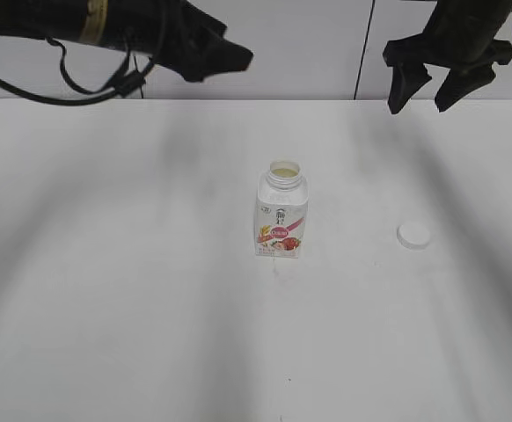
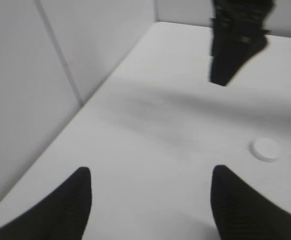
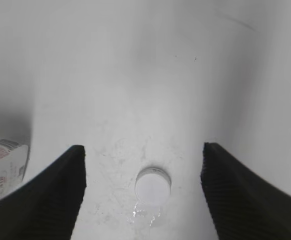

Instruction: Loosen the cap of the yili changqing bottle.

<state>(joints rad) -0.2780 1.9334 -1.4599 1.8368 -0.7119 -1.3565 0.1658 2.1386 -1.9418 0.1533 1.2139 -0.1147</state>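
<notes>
Cap off already: small round white plastic screw cap [image 1: 413, 235] flat on white tabletop [image 1: 106, 264], well right of upright white squarish yili changqing bottle [image 1: 281, 214] with open neck, left pincer [image 2: 150, 200] and right pincer [image 3: 143, 185] both spread, empty, raised clear.

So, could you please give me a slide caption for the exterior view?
Open bottle upright mid-table, cap lying off to its right, both grippers raised and empty.
</notes>
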